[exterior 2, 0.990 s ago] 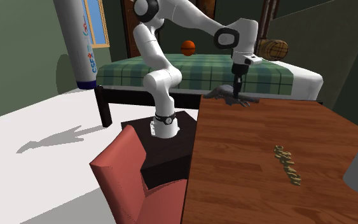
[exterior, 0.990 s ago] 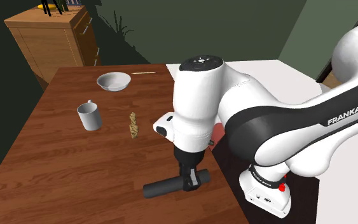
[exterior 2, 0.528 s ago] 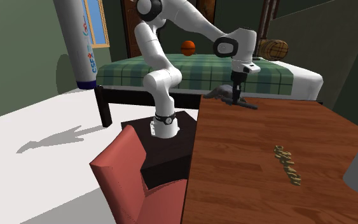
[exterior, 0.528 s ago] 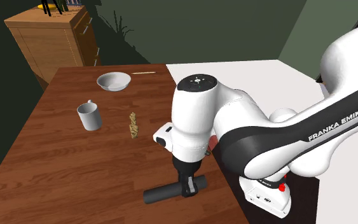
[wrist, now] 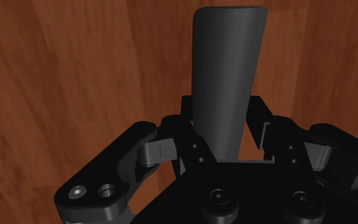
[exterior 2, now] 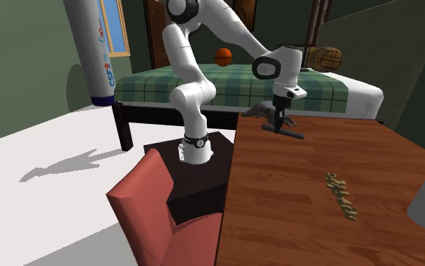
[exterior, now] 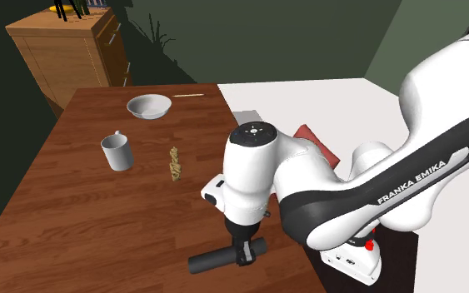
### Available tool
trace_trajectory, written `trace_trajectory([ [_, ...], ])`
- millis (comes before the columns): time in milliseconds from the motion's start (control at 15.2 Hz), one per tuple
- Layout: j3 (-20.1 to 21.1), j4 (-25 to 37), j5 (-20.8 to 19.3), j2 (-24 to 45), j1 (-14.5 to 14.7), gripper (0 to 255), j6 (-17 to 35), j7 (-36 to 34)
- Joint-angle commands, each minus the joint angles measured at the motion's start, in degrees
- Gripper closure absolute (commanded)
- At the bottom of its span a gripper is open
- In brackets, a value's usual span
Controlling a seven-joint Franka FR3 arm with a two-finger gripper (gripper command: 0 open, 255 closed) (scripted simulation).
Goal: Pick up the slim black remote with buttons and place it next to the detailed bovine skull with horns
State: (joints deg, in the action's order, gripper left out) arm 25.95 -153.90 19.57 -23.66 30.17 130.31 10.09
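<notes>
- Down at the stand-side end of the brown wooden counter (exterior: 74, 216), the slim black tapered remote (exterior: 212, 260) sits crosswise in the jaws, which are pinching it around its middle.
- Wrist view shows the remote (wrist: 225, 76) clamped on both sides, but no buttons can be made out on it.
- Honestly can't tell whether it's resting on the wood or hanging just above it.
- Shoulder view: the wrist covers the remote's middle, so just its two ends stick out.
- Grey skull lies at the counter's end, close to the remote. Its horned outline can be made out.
- Grey mug (exterior: 117, 152) stands near the small tan twisted piece; it's cut off at the second exterior view's right edge.
- Red chair (exterior: 316, 141) is mostly hidden behind the arm.
- White arm (exterior 2: 203, 30) arches high off its stand, then folds over so the wrist points straight down.
</notes>
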Motion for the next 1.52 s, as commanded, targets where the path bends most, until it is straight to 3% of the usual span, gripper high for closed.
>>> trace_trajectory([
  [0,0.4,-0.7,0.1,1.2,0.0,255,2.0,0.0],
  [132,0.8,-1.4,0.2,2.7,-0.1,255,4.1,0.0],
  [594,0.8,-1.4,0.2,2.7,-0.1,255,4.1,0.0],
  [660,0.8,-1.4,0.2,2.7,-0.1,0,4.0,0.0],
  [990,0.8,-1.4,0.2,2.7,-0.1,0,4.0,0.0],
  [1254,-1.4,2.2,-0.6,-3.1,-0.2,0,-5.3,0.2],
  [1452,-1.4,2.2,-0.6,-3.1,-0.2,0,-5.3,0.2],
])
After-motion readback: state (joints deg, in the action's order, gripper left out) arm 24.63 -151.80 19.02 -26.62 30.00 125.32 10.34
